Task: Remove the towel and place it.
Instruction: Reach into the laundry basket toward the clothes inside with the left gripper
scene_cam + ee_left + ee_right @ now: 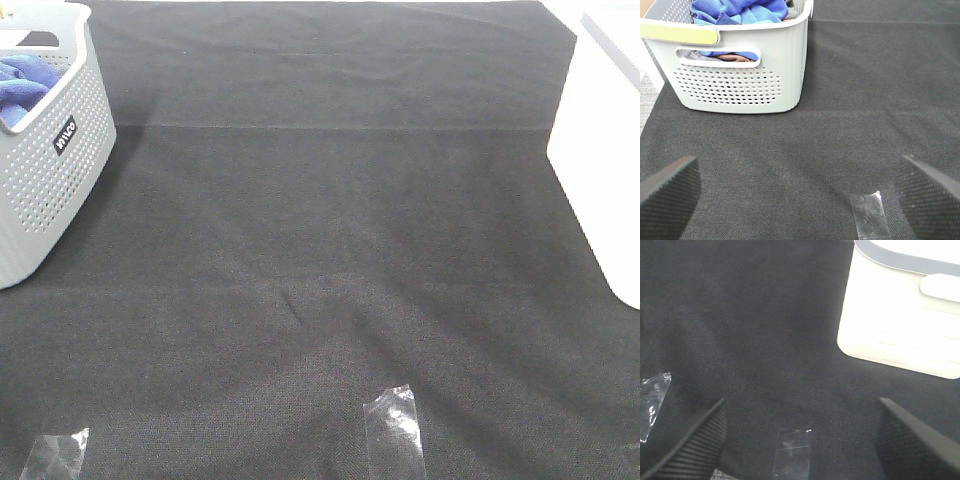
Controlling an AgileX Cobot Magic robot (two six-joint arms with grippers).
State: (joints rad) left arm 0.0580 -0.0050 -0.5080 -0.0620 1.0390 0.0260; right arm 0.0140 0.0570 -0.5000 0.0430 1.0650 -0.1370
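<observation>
**Towel point(22, 85) sits in basket point(50, 180)**

Bunched and blue, the towel lies inside the grey perforated basket at the left edge of the bench, on the black cloth point(320, 250). A white bin point(600, 170) stands at the right edge. The left end effector point(800, 200) hangs near the basket, jaws wide and empty. The right end effector point(800, 445), near the bin, is also spread and holds nothing.

Basket point(45, 180): we see it pale grey and perforated, at the table's far left.
White bin point(600, 170): at the right edge, well apart from the basket.
Tablecloth point(330, 250): black, faintly creased.
Tape strips point(395, 435): clear, stuck near the front edge.
</observation>
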